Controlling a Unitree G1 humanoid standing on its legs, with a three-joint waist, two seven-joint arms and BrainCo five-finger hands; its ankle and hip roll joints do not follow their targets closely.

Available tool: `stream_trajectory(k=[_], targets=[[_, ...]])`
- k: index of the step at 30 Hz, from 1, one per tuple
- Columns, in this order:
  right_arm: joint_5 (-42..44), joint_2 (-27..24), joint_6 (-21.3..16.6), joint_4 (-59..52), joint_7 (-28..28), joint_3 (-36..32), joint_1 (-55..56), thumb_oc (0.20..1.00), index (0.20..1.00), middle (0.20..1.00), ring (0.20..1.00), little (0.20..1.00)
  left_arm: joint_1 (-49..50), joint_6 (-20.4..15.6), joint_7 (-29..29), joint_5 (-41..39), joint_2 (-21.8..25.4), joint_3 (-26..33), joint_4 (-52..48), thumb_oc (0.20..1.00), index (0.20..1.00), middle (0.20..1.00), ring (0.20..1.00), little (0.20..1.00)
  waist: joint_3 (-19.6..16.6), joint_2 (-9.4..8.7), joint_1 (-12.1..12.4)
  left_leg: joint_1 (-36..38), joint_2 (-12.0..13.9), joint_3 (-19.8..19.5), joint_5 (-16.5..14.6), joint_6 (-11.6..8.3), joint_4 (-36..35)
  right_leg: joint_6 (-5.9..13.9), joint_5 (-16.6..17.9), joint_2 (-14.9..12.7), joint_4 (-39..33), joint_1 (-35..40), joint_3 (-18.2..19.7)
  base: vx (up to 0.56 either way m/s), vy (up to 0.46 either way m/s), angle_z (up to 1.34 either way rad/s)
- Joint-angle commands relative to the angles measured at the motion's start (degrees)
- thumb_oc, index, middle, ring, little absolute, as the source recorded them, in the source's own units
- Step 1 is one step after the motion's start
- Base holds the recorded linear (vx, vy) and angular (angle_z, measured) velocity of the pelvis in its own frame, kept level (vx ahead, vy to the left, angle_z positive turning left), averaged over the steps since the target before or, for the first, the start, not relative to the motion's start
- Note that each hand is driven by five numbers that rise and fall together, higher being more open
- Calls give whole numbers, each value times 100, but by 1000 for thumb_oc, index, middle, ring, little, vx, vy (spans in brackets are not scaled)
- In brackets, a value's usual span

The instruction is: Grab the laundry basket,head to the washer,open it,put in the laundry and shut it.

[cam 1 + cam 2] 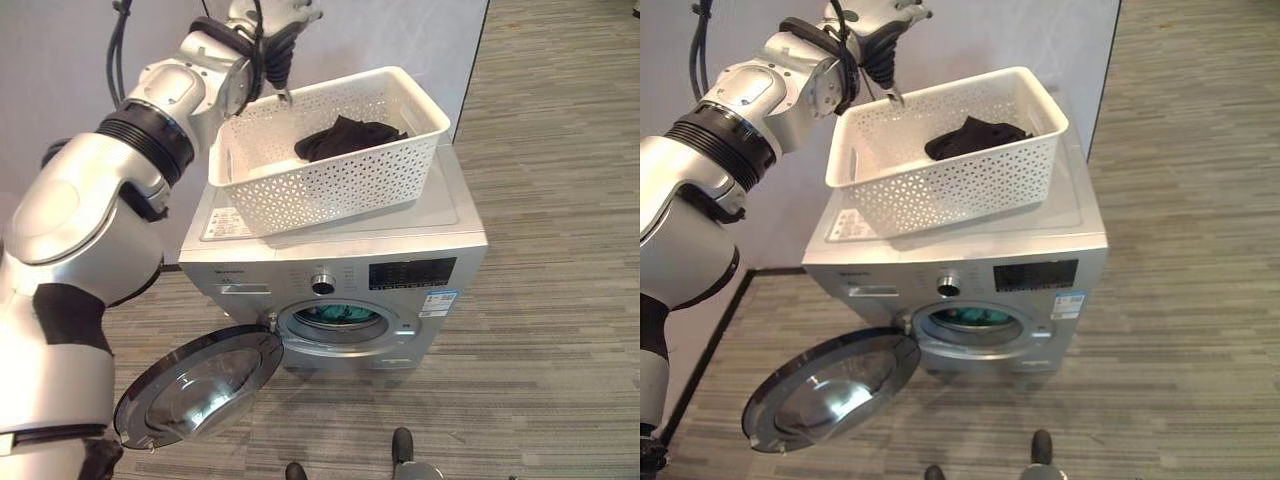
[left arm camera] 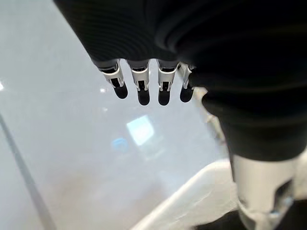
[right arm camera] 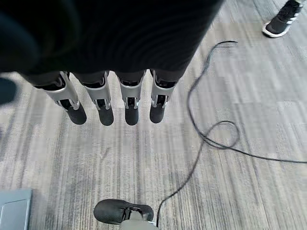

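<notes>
Hanging right hand: fingers straight and loose over the carpet, gripping nothing.
Washer door: swung wide, low at the front left.
Drum opening: teal cloth visible inside.
Washer: basket sits on its lid.
Laundry basket: white, perforated; dark laundry lies inside.
Left hand: raised above the basket's far left rim, fingers extended, empty; laundry well apart from it.

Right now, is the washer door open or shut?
Open: the washer door hangs swung out to the lower left, leaving the drum opening exposed with cloth inside.
</notes>
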Motion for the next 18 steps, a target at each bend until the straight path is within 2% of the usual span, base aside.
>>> stream_trajectory(k=[1, 9, 12, 14, 18], targets=[[174, -4, 56, 165, -18, -29, -44, 1000, 1000, 1000, 1000, 1000, -310, 88, -191, -609, 427, 693, 609, 1000, 1000, 1000, 1000, 1000, 392, -191, 46, 269, 379, 52, 178, -332, 40, 687, -89, -302, -17, -3, 46, -1, -9, -17], [178, 43, 22, 100, -35, -65, -167, 1000, 1000, 1000, 1000, 1000, 348, -35, -367, -1660, 567, 1285, 191, 1000, 1000, 1000, 1000, 1000, 624, -169, -10, 101, 328, 79, 202, -307, 40, 699, 29, -353, -17, -312, 192, -9, 12, -7], [212, 55, -14, 50, -56, -49, -252, 1000, 1000, 1000, 1000, 1000, 395, -92, -249, -2044, 582, 1422, 186, 1000, 1000, 1000, 1000, 1000, 744, -176, -52, -28, 291, 87, 188, -291, 40, 716, 110, -394, -17, -495, 248, -13, 56, -10], [236, 99, -45, 4, -67, -16, -284, 1000, 1000, 1000, 1000, 1000, 407, -124, -143, -2394, 501, 1559, 183, 1000, 1000, 1000, 1000, 1000, 811, -204, -91, -99, 273, 71, 182, -279, 40, 723, 151, -415, -17, -585, 258, 6, 48, -10], [259, 142, -61, 2, -91, 43, -376, 1000, 1000, 1000, 1000, 1000, 259, -118, -11, -2528, 301, 1620, 438, 1000, 1000, 1000, 1000, 1000, 896, -248, -144, -211, 236, 24, 163, -251, 40, 731, 181, -437, -17, -669, 282, -8, 38, -1]])
